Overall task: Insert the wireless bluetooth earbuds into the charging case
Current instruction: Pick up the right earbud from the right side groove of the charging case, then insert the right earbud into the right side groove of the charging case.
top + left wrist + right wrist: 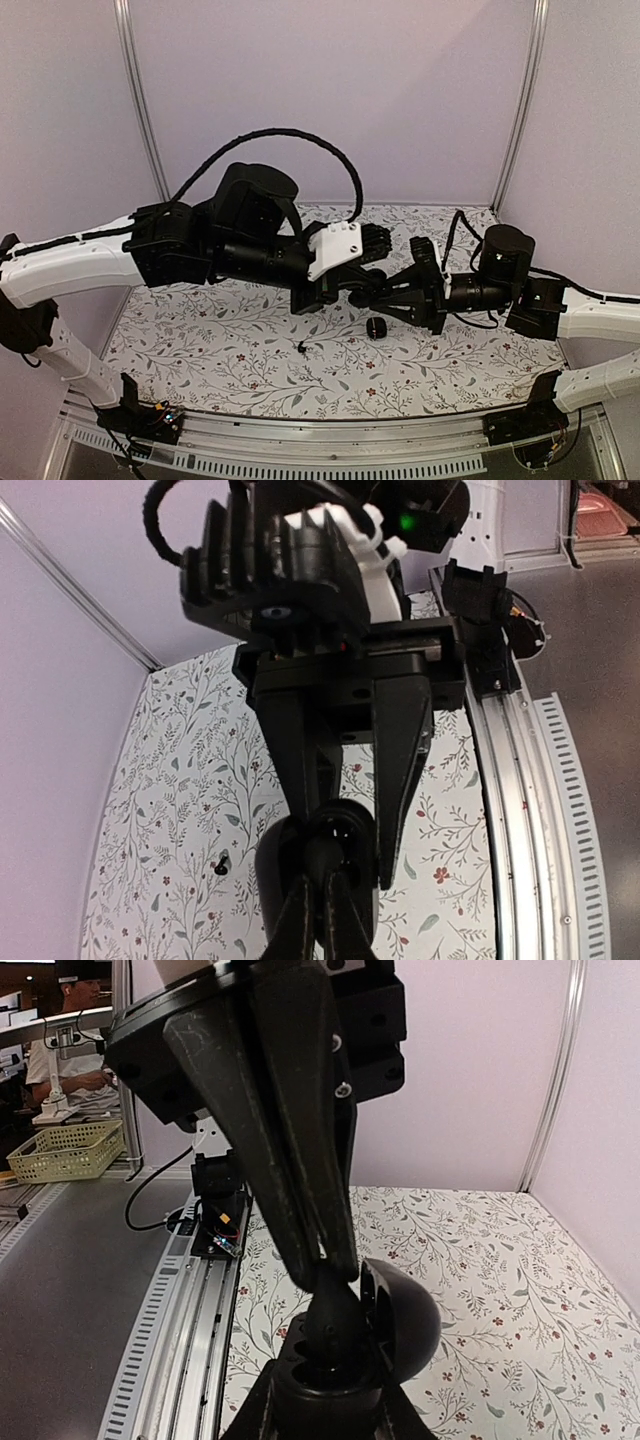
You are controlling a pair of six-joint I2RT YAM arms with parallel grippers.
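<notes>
Kim: Slotted rail (330, 445) and arm bases (150, 415) sit nearest, 6 o'clock edge of the top view. Beyond that?

Raj: Both arms reach over the floral tabletop (200, 340). left pincer (366, 286) comes in from 9 o'clock, right pincer (390, 292) from 3 o'clock, and the tips meet mid-table. Can't make out what's between them from up here. One earbud (302, 347) lies loose on the tabletop at 7 o'clock of the meeting point. A black pebble-shaped lump (376, 328) sits at 6 o'clock of it, near the tips, also on the tabletop.

Kim: Left wrist view?

Raj: There the right pincer is clamped on the charging case (338, 830), held above the tabletop. The right pincer's fingers (300, 760) drop in from 12 o'clock onto the case. Same loose earbud (221, 865) at 9 o'clock of the case, well apart, down on the print.

Kim: Right wrist?

Raj: Here the left pincer (335, 1272) is closed, tips together right at the case mouth. The domed lid (405, 1315) stands open at 3 o'clock of the tips. The right pincer grips the base from 6 o'clock. Whether an earbud is nipped between the left tips I can't tell, it's black on black. A basket (65, 1150) and a seated person (75, 1000) show at 10 o'clock, off the tabletop.
</notes>
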